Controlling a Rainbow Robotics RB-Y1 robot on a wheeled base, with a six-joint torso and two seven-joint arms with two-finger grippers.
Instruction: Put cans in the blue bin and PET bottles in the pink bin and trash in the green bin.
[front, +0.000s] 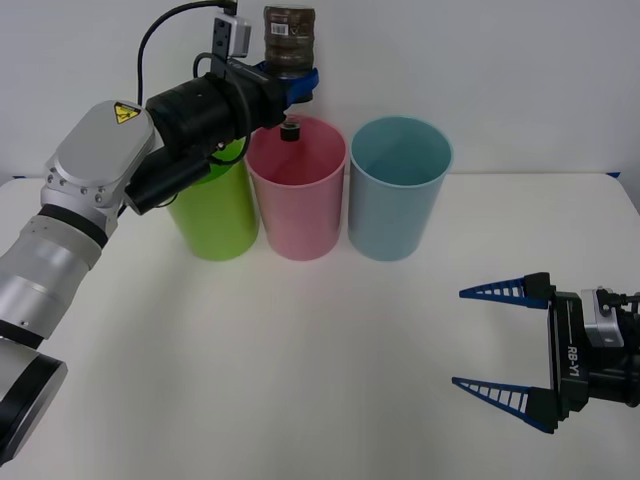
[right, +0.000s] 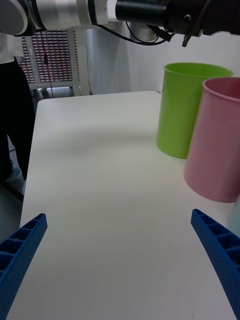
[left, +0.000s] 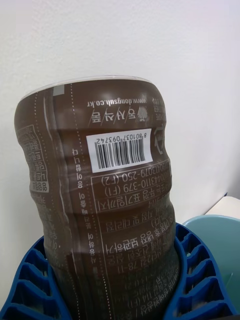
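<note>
My left gripper (front: 296, 86) is shut on the PET bottle (front: 289, 38), a stubby bottle with a ribbed brown label. It holds the bottle upside down above the pink bin (front: 297, 200), with the black cap (front: 290, 131) just over the bin's mouth. In the left wrist view the blue fingers (left: 31, 282) wrap the bottle (left: 105, 190). The green bin (front: 213, 215) stands left of the pink one and the blue bin (front: 399, 200) right of it. My right gripper (front: 460, 337) hangs open well above the table's right front, nothing between its fingers (right: 220, 255).
The three bins stand in a row at the back of the white table (front: 300, 380). From the right wrist I see the green bin (right: 192, 107), the pink bin (right: 217, 145) and the table's far edge (right: 37, 105).
</note>
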